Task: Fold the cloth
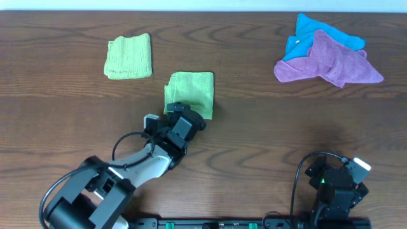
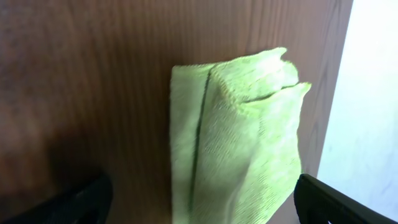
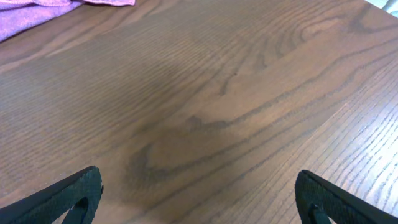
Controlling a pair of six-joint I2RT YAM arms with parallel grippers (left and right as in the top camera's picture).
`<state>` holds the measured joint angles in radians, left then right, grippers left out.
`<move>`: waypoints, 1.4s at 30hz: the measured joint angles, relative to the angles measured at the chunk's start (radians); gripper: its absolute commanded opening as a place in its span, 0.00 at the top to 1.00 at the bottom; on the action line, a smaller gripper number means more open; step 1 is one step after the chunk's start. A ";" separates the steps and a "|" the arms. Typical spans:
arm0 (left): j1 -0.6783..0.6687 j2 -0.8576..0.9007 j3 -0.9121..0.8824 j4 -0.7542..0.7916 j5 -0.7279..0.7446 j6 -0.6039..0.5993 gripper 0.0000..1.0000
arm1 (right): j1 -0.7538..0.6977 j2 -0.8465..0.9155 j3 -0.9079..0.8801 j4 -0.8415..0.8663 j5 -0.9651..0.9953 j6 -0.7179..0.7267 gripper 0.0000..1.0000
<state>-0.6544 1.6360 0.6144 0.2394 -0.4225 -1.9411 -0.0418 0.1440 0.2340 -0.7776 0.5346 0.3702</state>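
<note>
Right now your left end effector (image 1: pixel 186 114) stands wide open and empty at the near edge of the folded cloth (image 1: pixel 191 89) on the table (image 1: pixel 267 127). Your right end effector (image 3: pixel 199 199) gapes wide too, holding nothing.

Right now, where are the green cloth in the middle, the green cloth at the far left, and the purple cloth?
Middle green cloth (image 1: pixel 191 89): overhead view, centre of its folded top.
Far-left green cloth (image 1: pixel 129 57): overhead view, centre of its surface.
Purple cloth (image 1: pixel 331 60): overhead view, middle of the crumpled heap.

text: none readable | labels: none | brands: none | numbers: none | signs: none
</note>
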 measured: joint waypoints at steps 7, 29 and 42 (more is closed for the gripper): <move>0.038 0.080 0.035 0.101 -0.026 -0.004 0.05 | 0.000 0.000 0.000 0.000 0.000 0.000 0.01; 0.082 0.292 0.226 0.075 0.031 0.031 0.94 | 0.000 0.000 0.000 0.000 0.000 0.000 0.01; 0.151 0.031 0.209 -0.024 0.077 0.039 0.94 | 0.000 0.000 0.000 0.000 0.000 0.000 0.01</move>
<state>-0.5030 1.6672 0.8238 0.2157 -0.3454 -1.9022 -0.0418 0.1440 0.2340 -0.7780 0.5346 0.3702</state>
